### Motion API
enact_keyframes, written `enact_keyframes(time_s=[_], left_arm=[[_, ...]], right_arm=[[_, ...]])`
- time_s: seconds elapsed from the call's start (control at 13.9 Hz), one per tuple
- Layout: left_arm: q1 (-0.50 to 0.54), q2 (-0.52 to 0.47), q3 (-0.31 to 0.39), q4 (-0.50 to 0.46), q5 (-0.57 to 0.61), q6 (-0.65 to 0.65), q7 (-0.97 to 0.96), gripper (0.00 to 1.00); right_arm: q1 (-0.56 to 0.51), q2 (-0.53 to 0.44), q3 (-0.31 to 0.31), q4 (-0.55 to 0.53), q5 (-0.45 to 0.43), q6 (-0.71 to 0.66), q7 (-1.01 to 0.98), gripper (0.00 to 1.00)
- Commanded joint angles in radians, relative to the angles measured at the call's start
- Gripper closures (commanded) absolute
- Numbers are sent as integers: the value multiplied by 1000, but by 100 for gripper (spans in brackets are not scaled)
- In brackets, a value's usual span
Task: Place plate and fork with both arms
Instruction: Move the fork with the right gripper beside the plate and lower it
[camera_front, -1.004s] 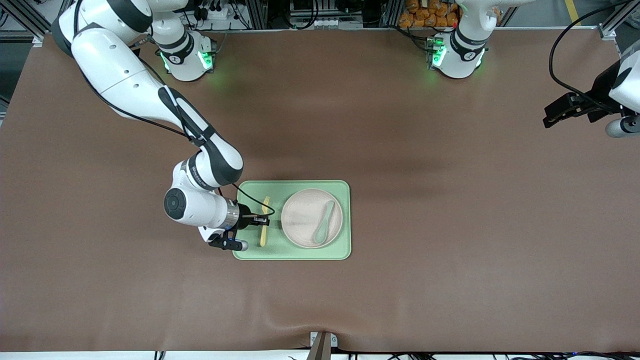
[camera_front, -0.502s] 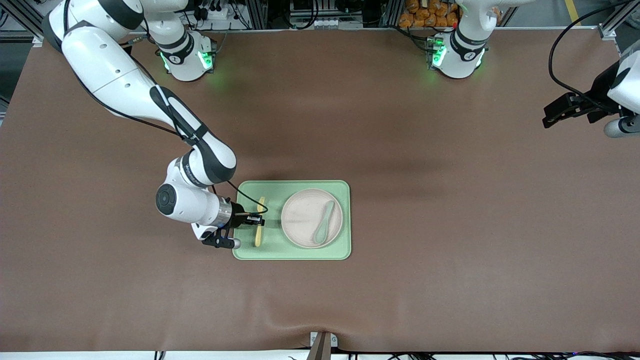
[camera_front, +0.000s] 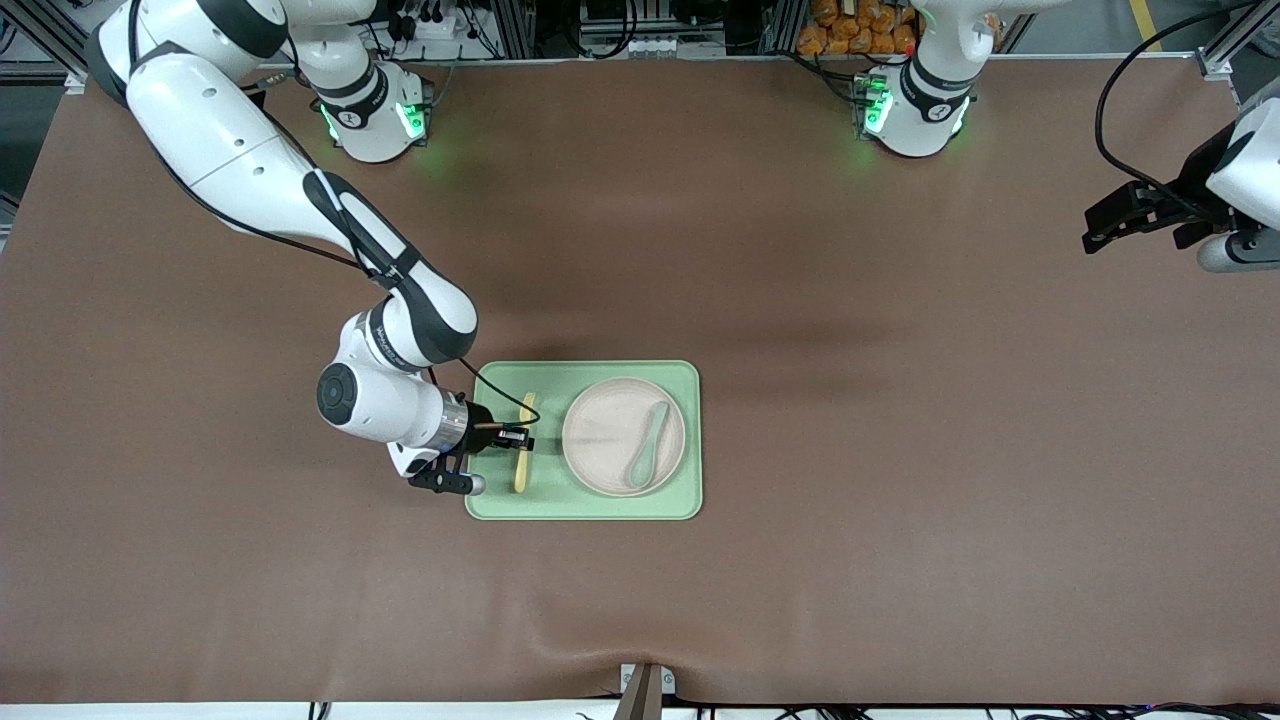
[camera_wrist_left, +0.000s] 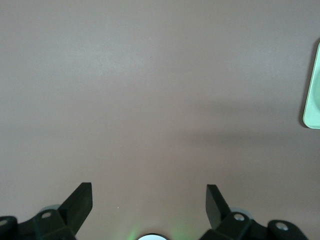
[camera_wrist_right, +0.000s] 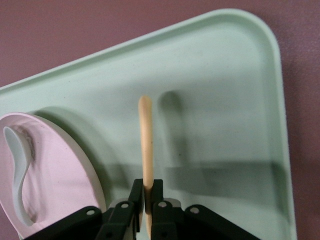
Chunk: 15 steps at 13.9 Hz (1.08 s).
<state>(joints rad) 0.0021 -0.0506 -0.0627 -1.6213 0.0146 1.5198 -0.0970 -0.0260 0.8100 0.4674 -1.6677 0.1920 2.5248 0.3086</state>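
Right gripper (camera_front: 517, 437) pinches the fork (camera_front: 523, 445) mid-handle over the tray (camera_front: 600, 505), its long axis twelve-to-six, plate (camera_front: 610, 440) at three o'clock; left gripper (camera_front: 1105, 222) waits wide open.

Over the tray (camera_front: 585, 508), the fork (camera_front: 523, 468) is held beside the spoon-bearing plate (camera_front: 600, 440).

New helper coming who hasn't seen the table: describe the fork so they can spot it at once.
Find the light-green tray in the middle of the brown table. Above it, beside the round pink plate toward the right arm's end, is the fork, between the right gripper's fingers. It is slim and pale yellow, while the spoon is grey-green and rests on the plate.
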Motion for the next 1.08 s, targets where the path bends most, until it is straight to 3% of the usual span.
enact_keyframes(time_s=[0.0,0.22,0.43,0.57,1.0], left_arm=[[6,-15,-9,-19,7,22,16,0],[7,-5,-9,-20,7,34,16,0],[7,-2,-9,-20,7,40,16,0],[7,-3,-9,-22,7,40,16,0],[10,-2,-9,-32,5,43,14,0]], right_arm=[[-12,-23,11,-38,29,19,-26,67],[-15,-23,10,-37,29,17,-31,62],[-18,-34,8,-24,27,2,-31,16],[-18,-43,7,-8,21,-32,-23,0],[-22,-162,-38,111,4,-312,-20,0]])
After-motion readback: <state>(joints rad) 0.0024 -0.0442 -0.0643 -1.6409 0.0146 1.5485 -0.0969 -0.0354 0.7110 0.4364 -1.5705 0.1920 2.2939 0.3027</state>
